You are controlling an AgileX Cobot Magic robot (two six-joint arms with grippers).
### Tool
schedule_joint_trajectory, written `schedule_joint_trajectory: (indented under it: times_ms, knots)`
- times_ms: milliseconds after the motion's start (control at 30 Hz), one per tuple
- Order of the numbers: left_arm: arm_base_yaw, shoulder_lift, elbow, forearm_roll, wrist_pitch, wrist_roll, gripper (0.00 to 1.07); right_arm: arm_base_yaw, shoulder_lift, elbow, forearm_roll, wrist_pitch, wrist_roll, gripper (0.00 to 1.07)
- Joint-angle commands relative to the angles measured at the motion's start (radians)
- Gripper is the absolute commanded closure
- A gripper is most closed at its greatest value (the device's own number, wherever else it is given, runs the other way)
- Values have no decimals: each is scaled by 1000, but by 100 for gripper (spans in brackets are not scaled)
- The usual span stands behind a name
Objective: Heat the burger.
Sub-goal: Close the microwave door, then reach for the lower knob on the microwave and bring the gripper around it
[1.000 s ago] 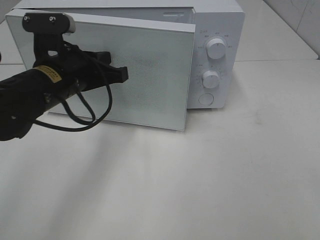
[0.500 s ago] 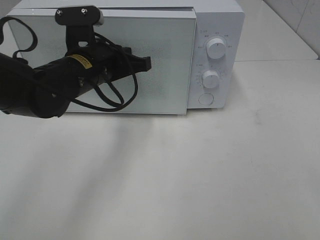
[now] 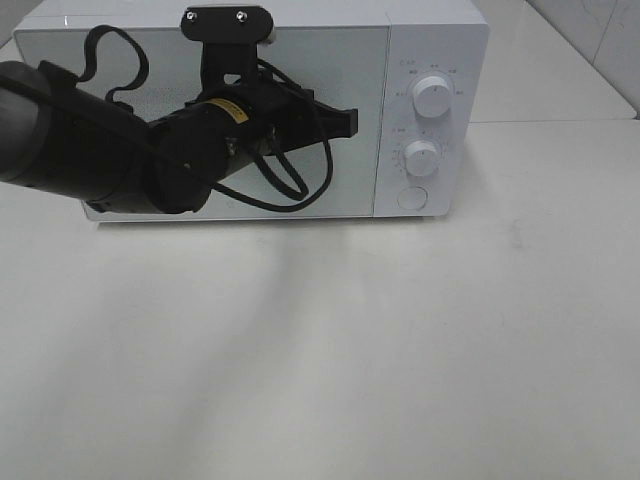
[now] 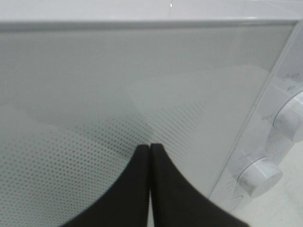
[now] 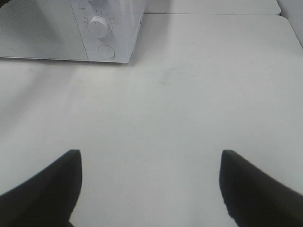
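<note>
1. The left arm [image 3: 90,140] came in from the left of the high view, black and bulky, with the forearm running nearly level toward the right.
2. The left tool [image 3: 345,122] extended horizontally from the wrist, tips pointing toward the microwave door.
3. Its jaws were pressed fully together. In the wrist view the two black fingers [image 4: 135,189] met along one thin seam, with nothing between them.
4. A camera bracket [image 3: 228,20] stood upright above the left wrist, and a black cable [image 3: 300,195] hung in a loop beneath it.
5. The right tool [image 5: 150,158], seen from its own wrist camera, had its jaws spread wide. The two dark fingertips [image 5: 57,179] sat well apart and gripped nothing.
</note>
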Motion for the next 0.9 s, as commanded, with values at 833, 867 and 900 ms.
schedule_joint_trajectory:
  times_ms: [833, 867, 900]
  knots:
    - [-41, -66, -44, -47, 153, 53, 107, -5, -25, 4, -1, -16, 2, 31]
    - [-41, -84, -44, -47, 205, 64, 107, -5, -25, 4, -1, -16, 2, 31]
    - [-41, -91, -44, -47, 228, 70, 107, -5, -25, 4, -1, -16, 2, 31]
